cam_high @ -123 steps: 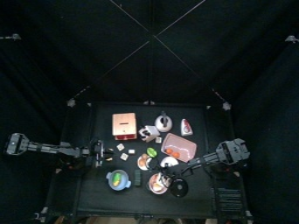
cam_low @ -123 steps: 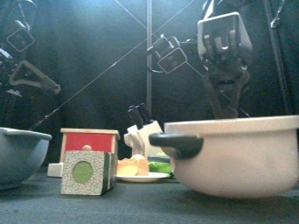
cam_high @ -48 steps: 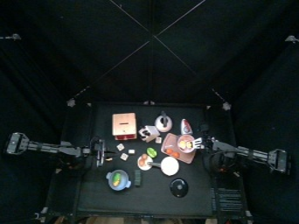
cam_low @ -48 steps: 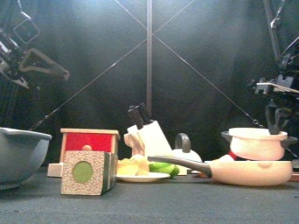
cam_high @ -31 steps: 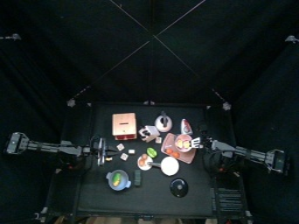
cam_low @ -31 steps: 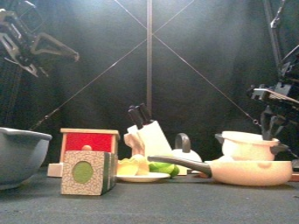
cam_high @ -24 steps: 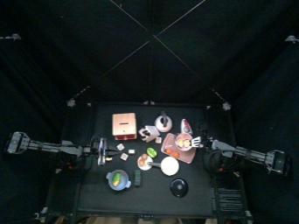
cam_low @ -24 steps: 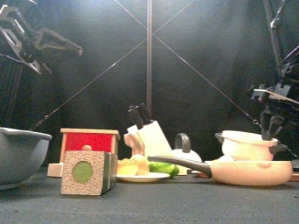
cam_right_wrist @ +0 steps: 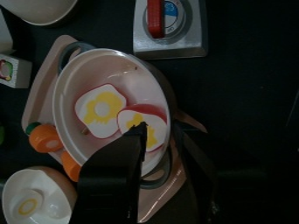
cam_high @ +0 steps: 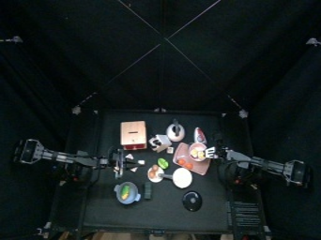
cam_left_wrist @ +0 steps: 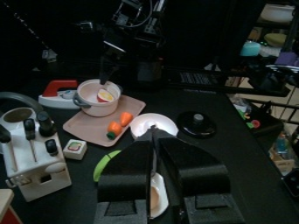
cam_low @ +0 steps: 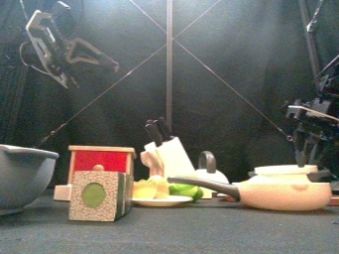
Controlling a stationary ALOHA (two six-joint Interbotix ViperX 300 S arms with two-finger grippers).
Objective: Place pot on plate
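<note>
The white pot (cam_right_wrist: 111, 83) holds a fried egg and something red, and sits on the pink plate (cam_right_wrist: 158, 197) at the table's right. It also shows in the top view (cam_high: 200, 151), the left wrist view (cam_left_wrist: 93, 94), and low behind a pan in the front view (cam_low: 294, 171). My right gripper (cam_right_wrist: 158, 157) is just above the pot's near rim, jaws apart. It hangs over the pot in the front view (cam_low: 304, 147). My left gripper (cam_left_wrist: 159, 153) is partly open, empty and raised at the left (cam_high: 122, 168).
A white pan with a black handle (cam_low: 272, 193) stands in front of the plate. A carrot (cam_left_wrist: 121, 123) lies on the plate beside the pot. A black lid (cam_left_wrist: 197, 128), a grey bowl (cam_low: 20, 174), a red box (cam_low: 99, 164) and a knife block (cam_low: 169, 159) crowd the middle and left.
The right gripper carried the pot from the table's front to the plate, and the pot has sunk onto it. The left arm has swung up and inward.
</note>
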